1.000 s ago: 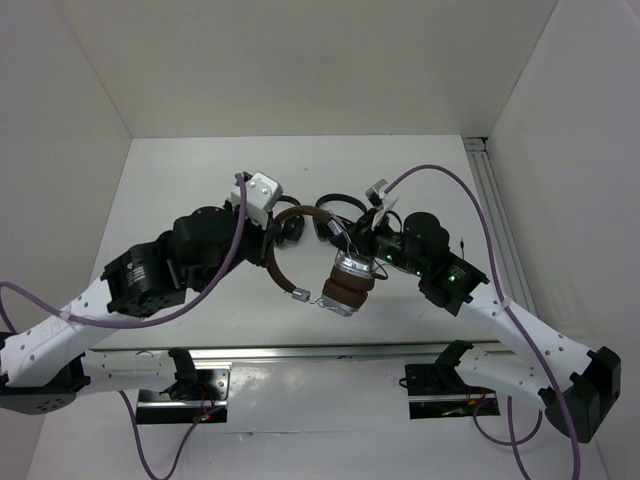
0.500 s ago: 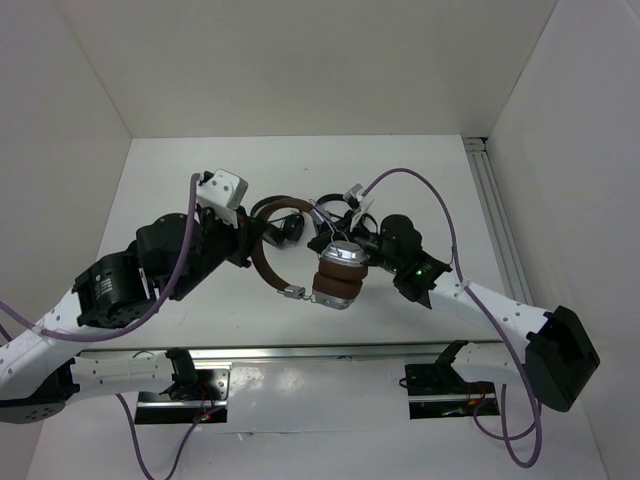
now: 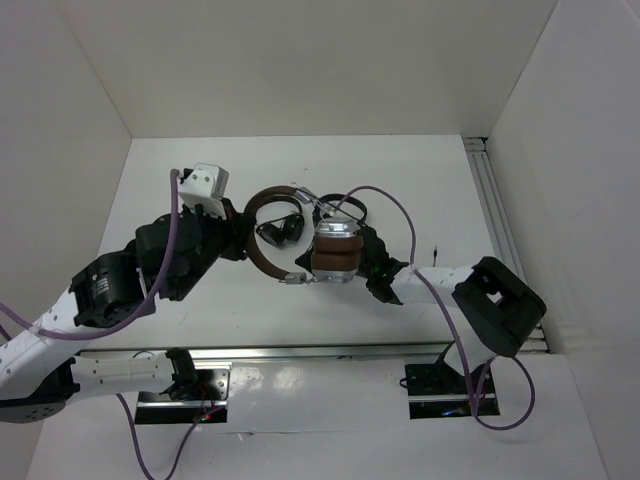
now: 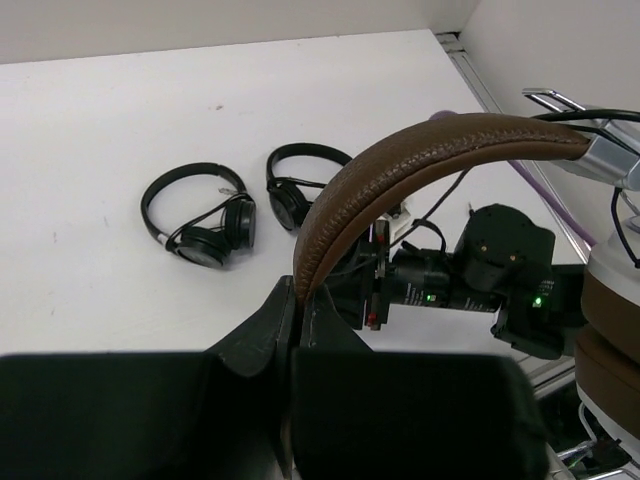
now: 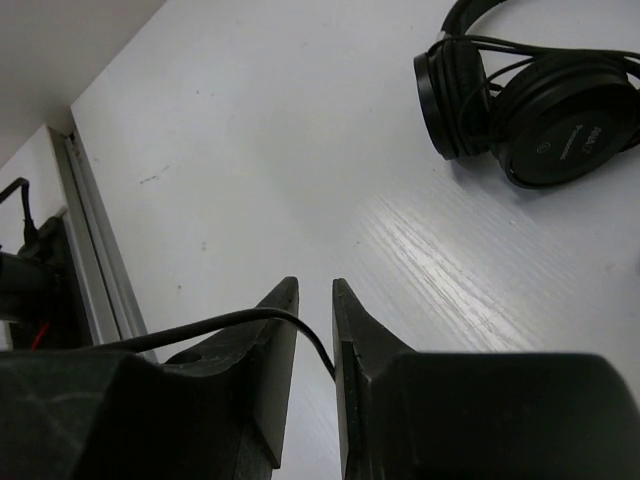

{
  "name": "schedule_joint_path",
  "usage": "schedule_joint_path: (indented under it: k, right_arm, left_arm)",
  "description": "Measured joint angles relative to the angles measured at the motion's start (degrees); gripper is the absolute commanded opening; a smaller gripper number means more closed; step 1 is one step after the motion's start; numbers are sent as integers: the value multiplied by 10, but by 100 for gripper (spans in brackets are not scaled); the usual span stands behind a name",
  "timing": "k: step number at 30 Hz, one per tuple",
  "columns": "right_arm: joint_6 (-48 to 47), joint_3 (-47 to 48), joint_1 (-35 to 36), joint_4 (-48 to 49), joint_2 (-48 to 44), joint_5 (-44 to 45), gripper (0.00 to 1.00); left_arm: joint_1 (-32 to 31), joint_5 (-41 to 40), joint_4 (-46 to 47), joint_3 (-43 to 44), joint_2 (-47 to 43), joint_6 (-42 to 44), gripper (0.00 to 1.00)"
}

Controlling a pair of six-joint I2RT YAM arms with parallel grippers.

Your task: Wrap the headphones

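Wrapping headphones (image 3: 333,258) cable (image 5: 230,322).
Left gripper (image 4: 297,302) clamped on headband (image 4: 420,160); right gripper (image 5: 315,300) barely parted, cable slack between; next: pinch, wind.

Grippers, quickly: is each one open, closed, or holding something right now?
Left gripper: closed on the headphones, at the headband.
Right gripper: slightly open, thin black cable loose between its fingers.

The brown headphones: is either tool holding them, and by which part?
The left tool grips the headphones by the brown headband. The right tool is open; the black cable only runs between its jaws.
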Motion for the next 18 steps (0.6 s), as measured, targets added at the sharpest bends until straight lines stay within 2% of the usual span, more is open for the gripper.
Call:
schedule_joint_path:
  k: [3,7,12,18]
  right_arm:
    - [2,-1,3,18,23,5,28]
    - [9,-20,16,64,27,14,21]
    - [19,-75,45,107,27,35,2]
    - [26,-92,101,124,27,72,1]
  left_arm:
    - [0,-27,-23,16,1,-27,0]
    - [0,-72,-56,37,1,-73,0]
    - [0,-109,-91,40,2,-131,0]
    - [1,-138,-138,46,8,-194,0]
